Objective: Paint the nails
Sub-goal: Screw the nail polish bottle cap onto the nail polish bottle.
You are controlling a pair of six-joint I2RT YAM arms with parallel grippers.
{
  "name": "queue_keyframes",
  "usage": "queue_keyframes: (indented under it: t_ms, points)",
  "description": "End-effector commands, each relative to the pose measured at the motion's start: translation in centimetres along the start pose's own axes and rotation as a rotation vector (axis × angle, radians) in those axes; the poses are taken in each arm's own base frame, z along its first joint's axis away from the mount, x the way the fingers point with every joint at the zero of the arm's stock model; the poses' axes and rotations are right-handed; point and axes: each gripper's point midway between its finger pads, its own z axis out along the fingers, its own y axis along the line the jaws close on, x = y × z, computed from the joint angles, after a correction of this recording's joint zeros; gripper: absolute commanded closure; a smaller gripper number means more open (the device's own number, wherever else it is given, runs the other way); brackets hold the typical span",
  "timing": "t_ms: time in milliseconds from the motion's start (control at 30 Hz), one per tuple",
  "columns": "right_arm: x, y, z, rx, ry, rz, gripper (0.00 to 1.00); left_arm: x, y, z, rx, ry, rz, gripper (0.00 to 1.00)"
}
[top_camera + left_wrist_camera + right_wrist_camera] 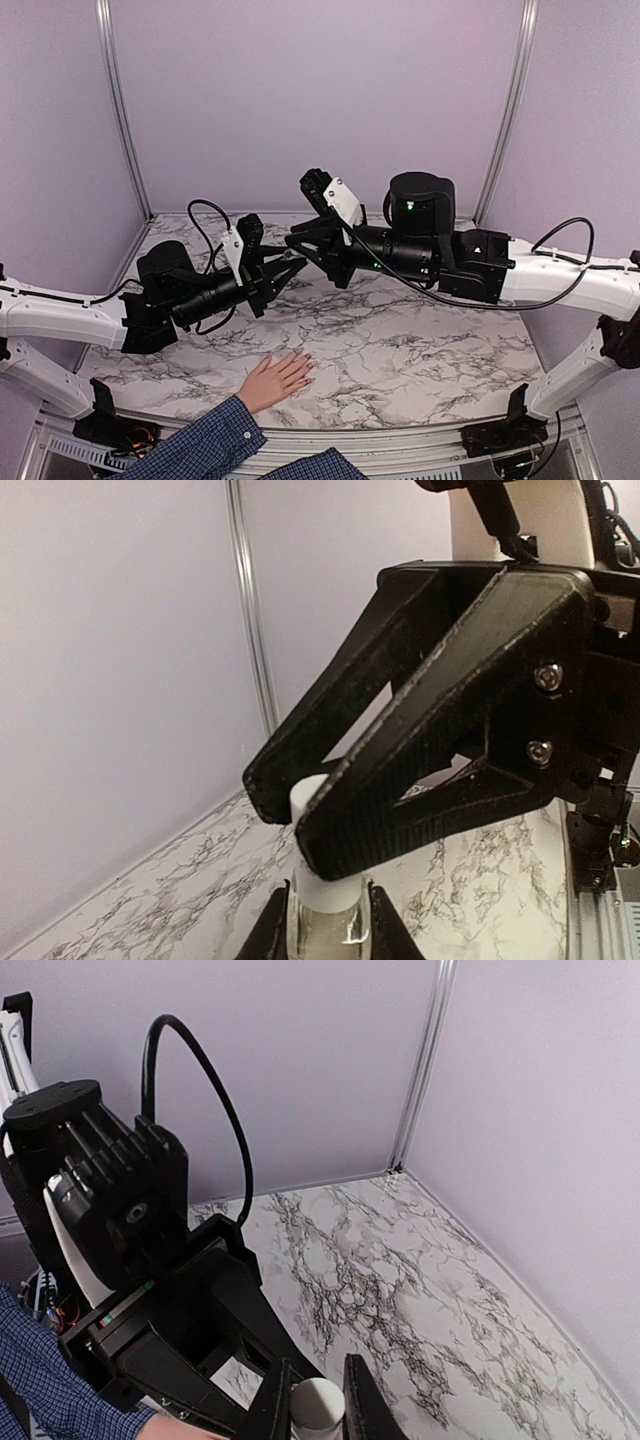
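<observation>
Lying flat, hand [275, 379] near table [430, 385] edge

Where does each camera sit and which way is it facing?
Top: above, behind the bases, looking down on the table; left arm, right arm, a person's hand show.
Left wrist: on the left arm, looking along the left hand, shut on a bottle.
Right wrist: on the right arm, facing the left arm; right hand grips the bottle.
Shared: both wrist views show the bottle.
</observation>
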Motion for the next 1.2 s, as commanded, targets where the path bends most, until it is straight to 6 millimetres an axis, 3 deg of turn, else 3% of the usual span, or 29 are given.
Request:
queue_keyframes:
  t_ms: [0,300,333,500,633,933,1167]
  points:
    - [2.5,1.2,2.1,-0.013,0.08,0.05,1.0,-1.4,1.6,1.1,-0.104,-0.054,0.029,1.0]
    - [3.0,-0.3,1.6,0.075,0.068,0.086,1.0,-0.8,2.1,1.4,-0.135,-0.055,0.006,1.0]
    - [2.1,-0.4,1.4,0.071,0.033,0.088,0.97,-1.0,2.0,1.3,-0.131,-0.06,0.003,1.0]
    - [-0.3,0.9,-0.8,-0.038,-0.07,0.07,0.56,-1.4,0.6,0.6,-0.049,-0.078,-0.014,1.0]
    - [-1.7,2.7,-3.1,-0.157,-0.133,0.018,0.4,-1.9,-2.5,-0.4,0.137,-0.104,-0.003,1.0]
    - [-3.0,7.3,-8.0,-0.449,-0.194,-0.123,0.37,-3.4,-8.4,-3.0,0.508,-0.124,-0.021,1.0]
    - [-2.5,10.0,-9.4,-0.628,-0.178,-0.177,0.41,-4.6,-11.6,-4.6,0.753,-0.13,-0.082,1.0]
